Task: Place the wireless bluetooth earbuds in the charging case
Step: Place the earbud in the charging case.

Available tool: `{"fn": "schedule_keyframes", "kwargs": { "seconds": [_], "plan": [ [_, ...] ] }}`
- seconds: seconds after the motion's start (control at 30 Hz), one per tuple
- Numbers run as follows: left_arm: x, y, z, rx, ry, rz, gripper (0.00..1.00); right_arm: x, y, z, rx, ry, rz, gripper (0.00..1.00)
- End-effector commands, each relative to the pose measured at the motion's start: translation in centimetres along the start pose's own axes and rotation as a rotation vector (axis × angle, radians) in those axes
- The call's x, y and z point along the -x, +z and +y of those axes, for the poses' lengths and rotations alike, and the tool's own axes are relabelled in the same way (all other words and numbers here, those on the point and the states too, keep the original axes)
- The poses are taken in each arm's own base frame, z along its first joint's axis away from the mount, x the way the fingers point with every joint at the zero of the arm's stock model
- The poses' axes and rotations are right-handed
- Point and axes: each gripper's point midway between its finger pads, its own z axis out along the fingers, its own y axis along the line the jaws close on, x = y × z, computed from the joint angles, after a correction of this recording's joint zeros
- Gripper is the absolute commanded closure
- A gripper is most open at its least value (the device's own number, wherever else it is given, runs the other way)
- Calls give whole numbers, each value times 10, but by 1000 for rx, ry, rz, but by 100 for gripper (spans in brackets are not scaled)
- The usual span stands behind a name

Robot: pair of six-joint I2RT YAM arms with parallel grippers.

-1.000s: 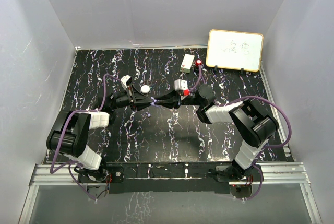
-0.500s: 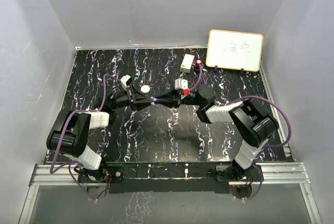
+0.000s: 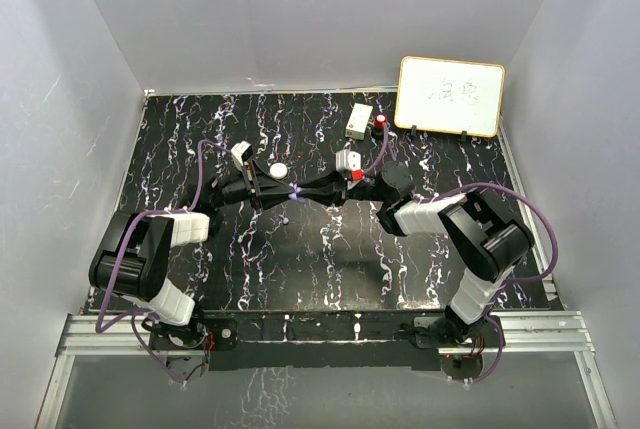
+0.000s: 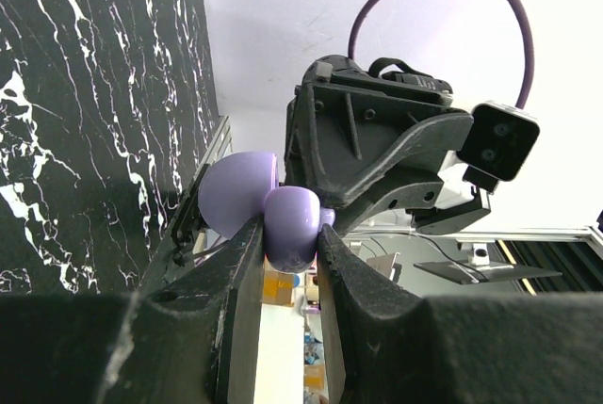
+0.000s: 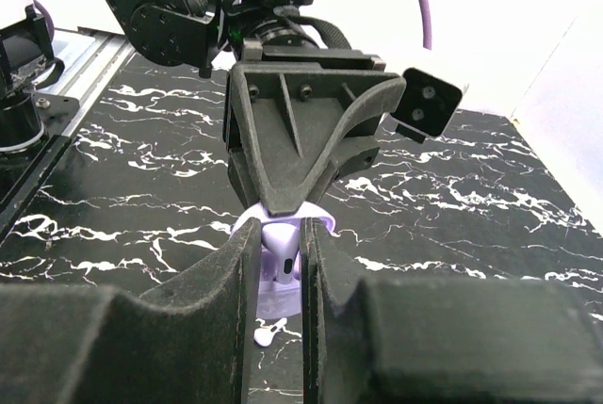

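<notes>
Pinching from opposite sides, the two grippers meet tip to tip above the black, white-veined marble-patterned table [image 5: 141,169]. The left gripper [image 4: 289,231] has its jaws closed almost together on the charging case [image 4: 236,192], a glossy lavender shell of smooth, rounded plastic. One bulbous half sits right between the jaws, and a larger dome swells out past the left-hand finger. The fingers [image 4: 240,300] are matte black with a coarse, grainy surface, straight-sided and tapering toward the tips.

The right gripper [image 5: 280,234] faces it, its wedge-shaped black body narrowing to a point at the case. Its jaws are also drawn close, with only a narrow gap, and they pinch an earbud at the open case: white, smooth, marked with a small dark slot, with a lavender rim just beyond the tips.

Below the right jaws, one of the wireless bluetooth earbuds [image 5: 268,333] lies loose on the table, a tiny lavender piece with a short stem, apart from both grippers.

A white, disc-shaped case [image 3: 279,170] rests on the table just beside the left jaws, not touching them.
</notes>
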Motion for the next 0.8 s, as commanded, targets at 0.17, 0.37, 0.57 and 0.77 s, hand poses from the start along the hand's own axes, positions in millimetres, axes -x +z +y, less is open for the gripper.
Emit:
{"fn": "schedule_keyframes", "kwargs": {
  "seconds": [0.17,0.37,0.57,0.77],
  "plan": [
    [0,1,-33,-62,102,9,100,-13,-1,-3,-11,-4,12,100],
    [0,1,-32,-61,101,9,100,-13,-1,-3,-8,-3,9,100],
    [0,1,-31,-61,101,8,100,-9,-2,-4,-24,-7,-3,91],
    [0,1,-29,-59,98,7,100,-6,-3,-5,-31,-10,-9,77]
  ]
}}
